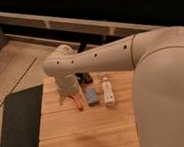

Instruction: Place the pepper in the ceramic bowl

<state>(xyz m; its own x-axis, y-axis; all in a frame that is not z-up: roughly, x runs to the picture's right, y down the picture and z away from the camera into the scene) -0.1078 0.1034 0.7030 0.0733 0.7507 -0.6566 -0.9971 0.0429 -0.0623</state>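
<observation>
The pale wooden tabletop (78, 135) has a dark mat (19, 127) on its 9 o'clock side, and the pepper (79, 105) lies on it at 5 o'clock of the gripper (70, 97); the gripper is part open. At the pepper's 3 o'clock sit 1 blue block (92, 96), then 1 white bottle (108, 92). The dark ceramic bowl (85, 78) is at 12 o'clock, partly behind the arm (98, 57).

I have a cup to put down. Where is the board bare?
The near half of the board, in front of the pepper, block and bottle, is bare; so is the mat at left. The far strip is crowded: the gripper hangs by the pepper, with the bowl behind.
</observation>
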